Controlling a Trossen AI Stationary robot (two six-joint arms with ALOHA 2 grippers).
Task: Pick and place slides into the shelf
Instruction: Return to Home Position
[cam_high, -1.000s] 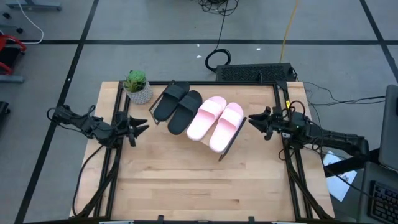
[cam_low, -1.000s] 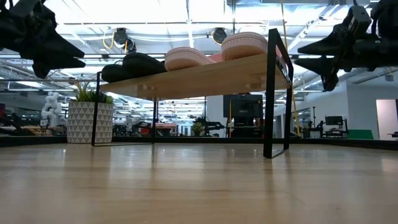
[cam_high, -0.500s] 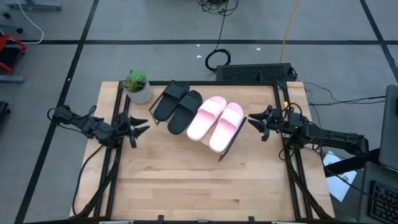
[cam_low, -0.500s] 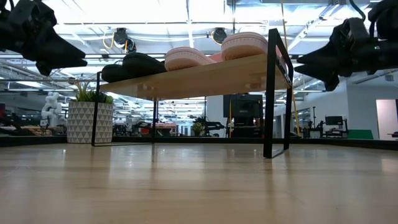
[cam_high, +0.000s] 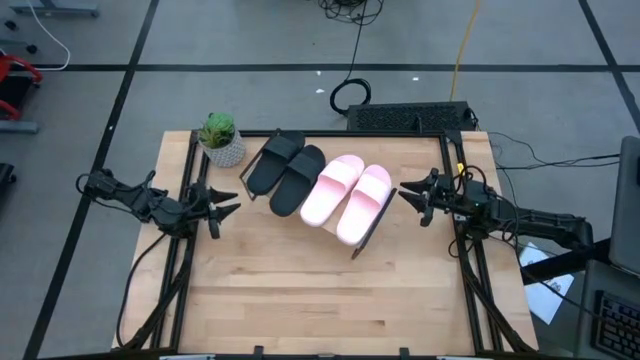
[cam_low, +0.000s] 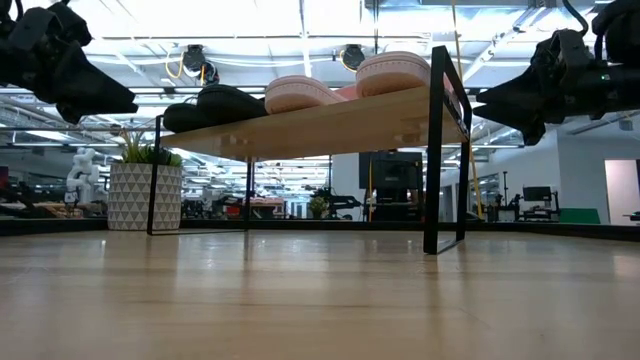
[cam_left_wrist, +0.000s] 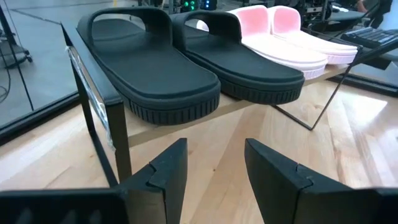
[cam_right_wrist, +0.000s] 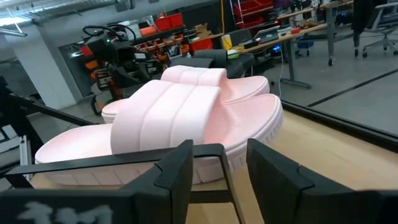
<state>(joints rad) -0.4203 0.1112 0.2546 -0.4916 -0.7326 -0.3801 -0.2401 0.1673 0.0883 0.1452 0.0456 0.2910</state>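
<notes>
— Where are the slides (cam_high: 330, 188) found?
— On the shelf (cam_low: 330, 125): black pair (cam_high: 285, 170) at its left end, pink pair (cam_high: 350, 198) at its right.
— The grippers?
— Left gripper (cam_high: 232, 202) and right gripper (cam_high: 406, 193) are held parted, empty, beyond the shelf ends.

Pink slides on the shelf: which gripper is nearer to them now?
Right. The right gripper hangs just off the outer side of the pink slides, apart from them. The left gripper is at the other end of the shelf, beyond the black slides.
</notes>
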